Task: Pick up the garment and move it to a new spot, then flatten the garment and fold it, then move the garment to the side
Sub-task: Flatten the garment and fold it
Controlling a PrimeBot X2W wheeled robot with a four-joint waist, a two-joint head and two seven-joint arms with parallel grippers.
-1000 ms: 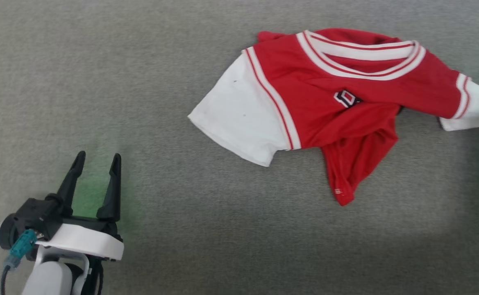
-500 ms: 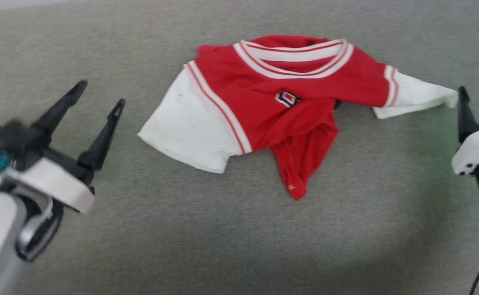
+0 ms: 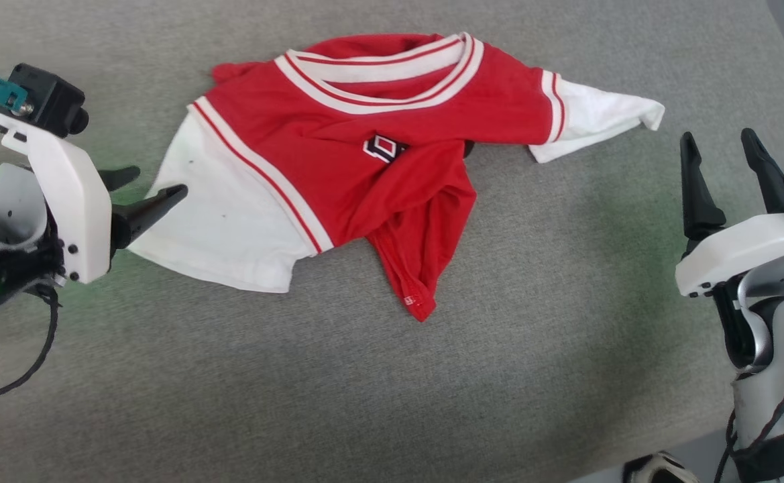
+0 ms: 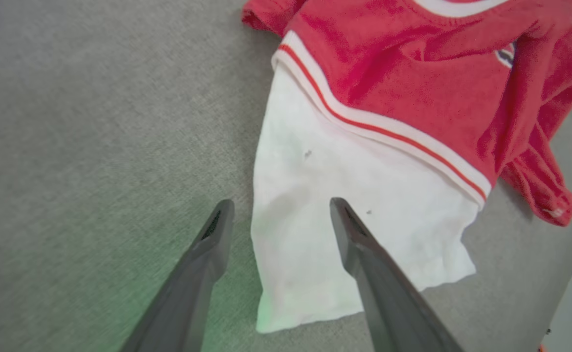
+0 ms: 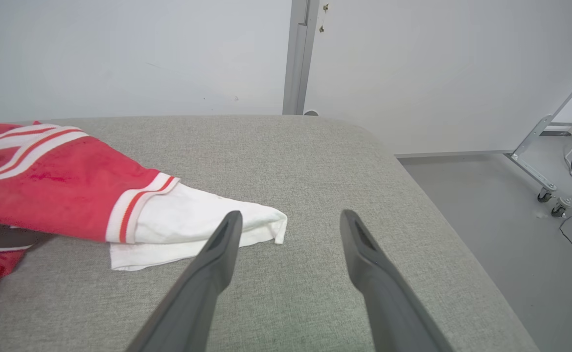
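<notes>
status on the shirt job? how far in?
Done: nothing certain; the garment lies loose on the grey table, held by neither gripper. In hand: left gripper open, its fingers at the edge of the white sleeve; right gripper open beside the other sleeve. Left: red body bunched and twisted, so flattening, folding, moving aside.

Left hand (image 3: 160,180) points inward, right hand (image 3: 715,134) points forward, both with fingers spread apart.

Hardly any legible text on the garment (image 3: 338,94).
You saw one dark, white-outlined character (image 3: 381,147) on the red chest, boxy like a D or a zero, cut off by a fold; a tiny white mark (image 3: 410,296) near the hem was too small to read.
</notes>
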